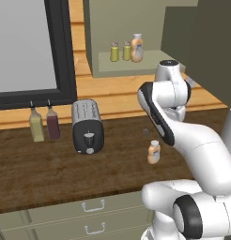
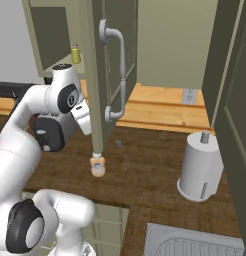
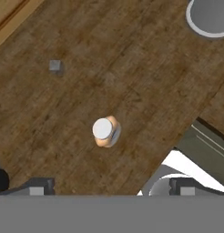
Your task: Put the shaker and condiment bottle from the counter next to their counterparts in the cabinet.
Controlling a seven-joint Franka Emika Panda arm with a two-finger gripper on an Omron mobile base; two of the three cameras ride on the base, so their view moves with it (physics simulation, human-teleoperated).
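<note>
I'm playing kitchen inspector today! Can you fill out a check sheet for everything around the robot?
Surface: dark wood counter, dry and flat.
Job's things: one condiment bottle upright on the counter; two shakers and a matching bottle on the cabinet shelf.
Clutter: toaster, two tall bottles, paper towel roll, small grey cube.
Grippers: gripper open, above the counter bottle, holding nothing.
Cables: nothing seen.
Surroundings: window, drawers, sink.

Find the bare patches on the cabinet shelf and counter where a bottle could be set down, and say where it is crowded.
Cabinet shelf: bare to the right of the orange bottle; two shakers crowd beside it. Counter: bare wood between the toaster and the condiment bottle, and along the front edge. It is crowded left of the toaster, by two tall bottles.
</note>
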